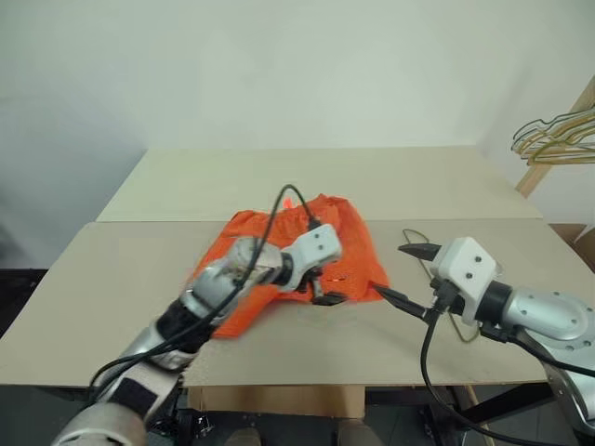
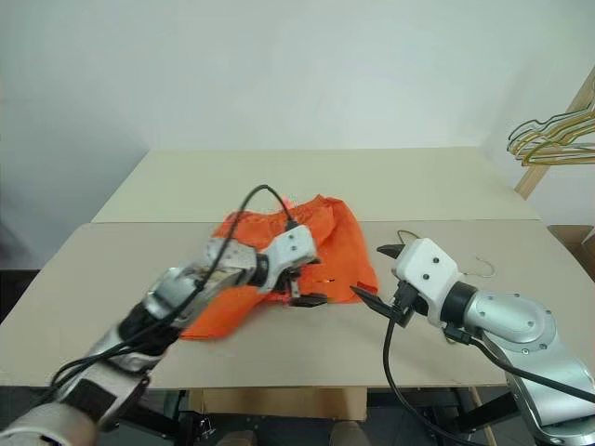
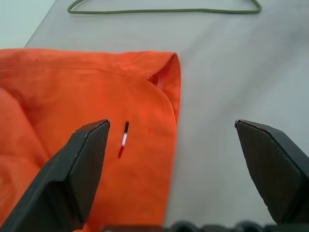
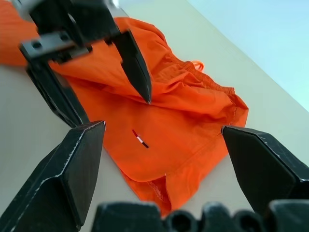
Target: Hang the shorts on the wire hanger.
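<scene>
Only shorts (image 4: 159,125) — small striped tag (image 4: 140,138), unreadable

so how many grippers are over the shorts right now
1: the left gripper hangs open over the shorts. The right gripper, also open, sits beside their edge, above the table.

- Shorts (image 1: 344,242): bright orange, with a small red-and-white mark.
- Wire hanger (image 3: 164,9): dark olive-grey.
- Table (image 1: 390,181): pale beige.
- Gripper fingers (image 4: 135,65): black.
- Hanger bunch (image 1: 558,137): gold and green.
</scene>
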